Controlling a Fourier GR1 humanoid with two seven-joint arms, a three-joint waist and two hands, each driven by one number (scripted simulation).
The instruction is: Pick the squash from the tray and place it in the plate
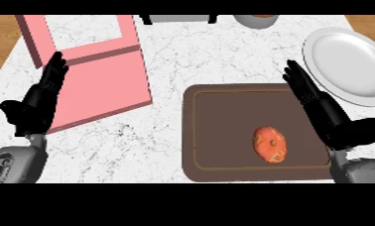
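Observation:
An orange-red squash [270,143] lies on the dark brown tray [219,131], towards its lower right. A white plate [344,64] sits at the right edge of the counter, just beyond the tray's far right corner. My right hand [320,108] is open, fingers straight, over the tray's right side, a short way to the right of the squash and not touching it. My left hand [38,103] rests open at the left edge, fingers up, over the edge of a pink board.
A pink board [102,71] with a raised frame lies on the white marbled counter at the left. A grey object [178,19] and a grey round vessel [256,20] stand at the far edge. Wooden surface shows at both top corners.

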